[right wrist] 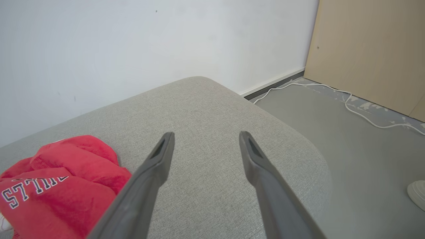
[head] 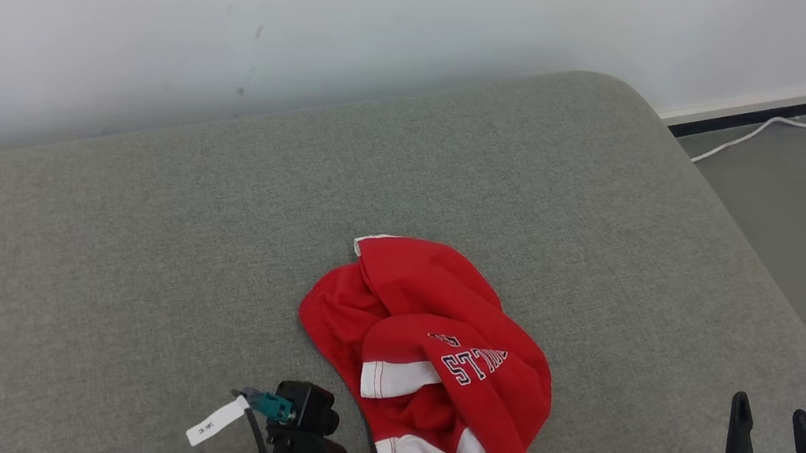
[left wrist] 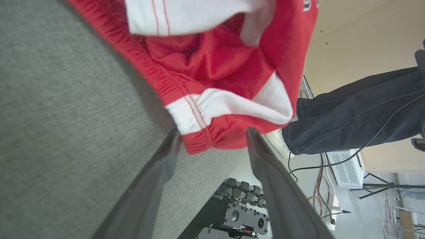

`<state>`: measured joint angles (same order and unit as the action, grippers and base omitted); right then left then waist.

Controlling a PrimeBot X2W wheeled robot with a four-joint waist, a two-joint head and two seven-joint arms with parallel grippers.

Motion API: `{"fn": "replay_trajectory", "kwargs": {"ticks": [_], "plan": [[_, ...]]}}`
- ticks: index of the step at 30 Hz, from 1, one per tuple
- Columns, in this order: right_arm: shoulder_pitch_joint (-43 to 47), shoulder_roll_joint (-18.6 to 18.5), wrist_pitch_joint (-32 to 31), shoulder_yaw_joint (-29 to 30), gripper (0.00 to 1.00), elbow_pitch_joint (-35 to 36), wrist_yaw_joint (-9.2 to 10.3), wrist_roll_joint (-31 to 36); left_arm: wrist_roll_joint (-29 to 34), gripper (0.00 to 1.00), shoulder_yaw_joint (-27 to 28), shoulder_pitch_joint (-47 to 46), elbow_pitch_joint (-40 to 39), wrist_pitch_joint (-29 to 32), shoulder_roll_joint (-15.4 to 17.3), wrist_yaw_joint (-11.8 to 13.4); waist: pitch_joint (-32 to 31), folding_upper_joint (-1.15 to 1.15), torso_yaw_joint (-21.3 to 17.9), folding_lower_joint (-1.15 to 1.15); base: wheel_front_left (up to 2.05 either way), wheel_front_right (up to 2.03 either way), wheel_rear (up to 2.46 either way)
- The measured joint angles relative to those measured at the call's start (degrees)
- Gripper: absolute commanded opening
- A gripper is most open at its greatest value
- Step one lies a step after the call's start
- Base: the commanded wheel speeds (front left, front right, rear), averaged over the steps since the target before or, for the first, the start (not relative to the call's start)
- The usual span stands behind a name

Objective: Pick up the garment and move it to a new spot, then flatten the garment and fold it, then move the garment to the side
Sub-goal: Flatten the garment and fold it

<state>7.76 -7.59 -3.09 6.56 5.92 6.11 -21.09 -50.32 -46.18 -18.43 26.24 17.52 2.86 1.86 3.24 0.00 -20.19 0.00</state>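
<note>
Garment (head: 431,359): crumpled red fabric with white bands and a gathered, stitched hem, heaped at the near side of a grey woven cushion (head: 130,234) with rounded corners. Left gripper (left wrist: 213,132), spread and empty, flanks the near hem. Right gripper (head: 771,409), likewise spread and empty, stands well apart to the right.

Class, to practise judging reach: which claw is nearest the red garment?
The left claw, open at the hem of the garment; the right claw sits apart over bare cushion.
</note>
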Motion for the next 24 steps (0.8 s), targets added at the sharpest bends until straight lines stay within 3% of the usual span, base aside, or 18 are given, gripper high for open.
{"fn": "replay_trajectory", "kwargs": {"ticks": [9,11,12,13,14,19,24], "plan": [[-0.01,0.29,0.0,-0.82,1.0,0.01,0.0,0.01,-4.48,0.97,-0.75,-3.3,1.86,-2.01,0.01,2.25,0.44,0.0,-0.81,0.0,0.0,0.0,0.0],[-0.01,0.31,0.0,-0.82,1.0,0.02,0.0,0.01,-4.65,0.45,-0.88,-3.64,2.48,-2.41,0.0,2.68,0.58,0.0,-0.96,0.0,0.0,0.0,0.0],[-0.01,0.31,0.0,-0.81,1.0,0.02,0.0,0.01,-4.7,0.31,-1.09,-3.86,2.83,-2.43,0.01,2.68,0.65,0.0,-1.03,0.0,0.0,0.0,0.0],[-0.01,0.32,0.0,-0.81,1.0,0.03,0.0,0.01,-4.71,0.31,-1.15,-4.13,3.01,-2.61,0.01,2.68,0.72,0.0,-1.09,0.0,0.0,0.0,0.0],[-0.01,0.32,0.0,-0.8,1.0,0.03,0.0,0.01,-4.79,0.0,-1.15,-4.42,3.15,-3.01,0.0,2.69,0.78,0.0,-1.14,0.0,0.0,0.0,0.0],[0.15,0.44,0.07,0.05,1.0,0.1,0.07,0.01,-4.77,0.0,-0.73,-5.76,4.9,-4.25,-0.1,3.08,0.8,0.0,-0.71,0.0,0.0,0.0,0.0],[0.35,0.96,0.1,0.3,1.0,0.11,0.2,0.01,-4.1,0.0,3.31,-7.47,6.42,-8.16,0.04,3.9,0.37,0.0,0.7,0.0,0.0,0.0,0.0]]}}
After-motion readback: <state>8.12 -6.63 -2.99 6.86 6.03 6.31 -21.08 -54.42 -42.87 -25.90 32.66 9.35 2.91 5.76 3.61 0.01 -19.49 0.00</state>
